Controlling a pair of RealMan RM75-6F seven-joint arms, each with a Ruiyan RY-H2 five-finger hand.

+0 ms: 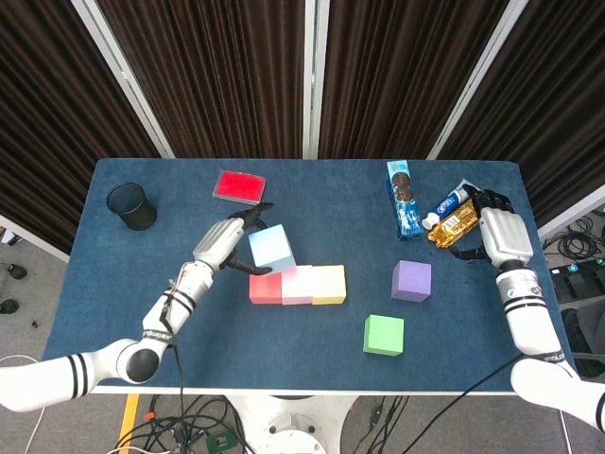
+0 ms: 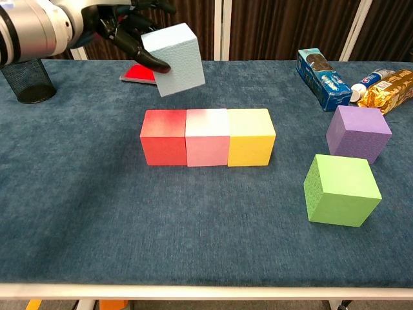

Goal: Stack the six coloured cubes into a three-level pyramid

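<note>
Left hand grips the light blue cube, held in the air, tilted, above the red/pink end of the row; chest view shows the cube clear of the table with fingers on its left face. Row of three on the table, touching side to side: red cube, pink cube, yellow cube. Purple cube at 3 o'clock from the row, apart from it. Green cube at 5 o'clock from the row, near the purple, not touching.

Right hand is held in the air over the table's right edge, 2 o'clock from the purple cube, beside the gold snack pack; fingers look curled but can't tell if closed or holding anything.

Other stuff: red flat box at 11 o'clock from the row, black mesh cup far left, blue cookie box and small bottle at 1 o'clock.
</note>
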